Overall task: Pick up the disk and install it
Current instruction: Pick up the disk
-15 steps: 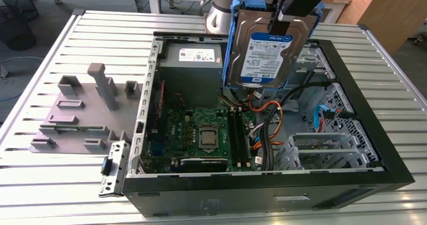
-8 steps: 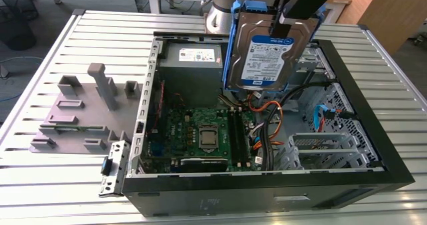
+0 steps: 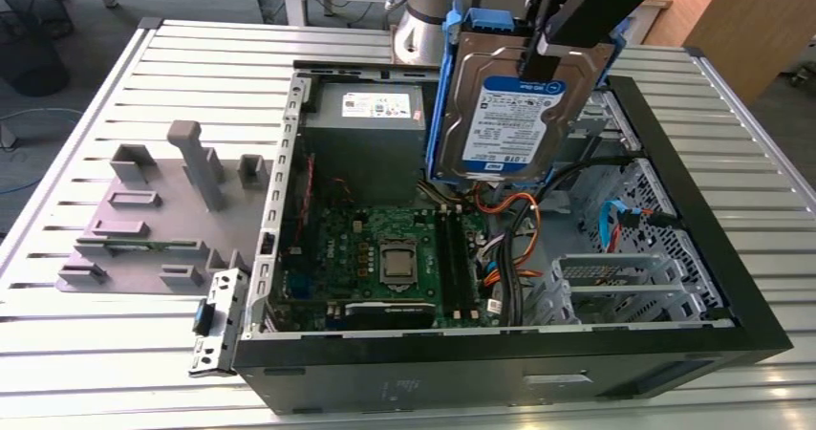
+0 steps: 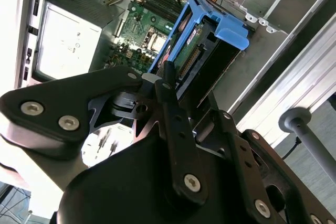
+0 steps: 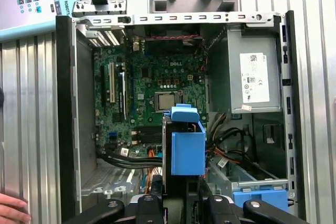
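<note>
**Tool** [image 3: 551, 55]: black two-finger unit, closed across the flat faces of the disk [image 3: 510, 115] near its upper end.

**Disk:** hangs upright in the air above the open computer case [image 3: 510, 358], over the gap between the power supply box [image 3: 370, 110] and the far side wall, touching nothing below it.

**Handling, as judged:**
- Metal body, so stiff and fairly heavy for its size.
- The faces look smooth and could slip in a light pinch.
- The blue rails [image 3: 446, 96] are plastic and likely to flex, which makes them poor places to hold.
- The circuit board side and the connector edge look fragile.
- The best hold is across the broad faces, clear of the connector, as it is held now.

**Beneath:** motherboard [image 3: 382, 248] and orange and black cables [image 3: 517, 215].

**Outward:** a grey plastic rack [image 3: 153, 210] on the ribbed bench [image 3: 102, 354], beside the case.

**By view:**
- The exterior view gives the label face and the disk's height over the case.
- The second wrist view gives the reverse face, with the green circuit board [image 4: 185, 51] and its connector, and a finger pressed against it.
- The first wrist view looks along the disk's blue end into the case. It adds the metal drive cage [image 5: 247, 174] just beside the disk and a hand [image 5: 10, 206] at the bench edge.
</note>
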Motion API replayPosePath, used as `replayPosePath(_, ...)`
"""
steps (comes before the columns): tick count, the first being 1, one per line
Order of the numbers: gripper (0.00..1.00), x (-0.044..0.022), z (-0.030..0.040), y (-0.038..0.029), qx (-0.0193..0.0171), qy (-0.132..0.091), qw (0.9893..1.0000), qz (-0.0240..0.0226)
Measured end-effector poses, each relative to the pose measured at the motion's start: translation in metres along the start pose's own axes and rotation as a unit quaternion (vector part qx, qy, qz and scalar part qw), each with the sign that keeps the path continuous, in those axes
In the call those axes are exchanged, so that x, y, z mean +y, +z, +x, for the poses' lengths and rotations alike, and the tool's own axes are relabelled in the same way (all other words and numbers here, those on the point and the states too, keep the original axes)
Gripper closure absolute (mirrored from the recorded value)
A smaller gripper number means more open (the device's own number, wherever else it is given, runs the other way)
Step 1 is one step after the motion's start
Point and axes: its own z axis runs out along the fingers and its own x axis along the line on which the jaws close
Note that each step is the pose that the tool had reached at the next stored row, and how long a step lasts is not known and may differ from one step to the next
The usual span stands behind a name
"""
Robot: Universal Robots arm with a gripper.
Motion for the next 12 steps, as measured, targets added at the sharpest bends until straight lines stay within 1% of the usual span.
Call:
replayPosePath(5, 0.65, -0.0002, 0.0035, -0.0001, -0.0001, 0.0, 1.0, 0.0)
replayPosePath(12, 0.65, -0.0002, 0.0037, -0.0001, 0.0, 0.0, 1.0, 0.0)
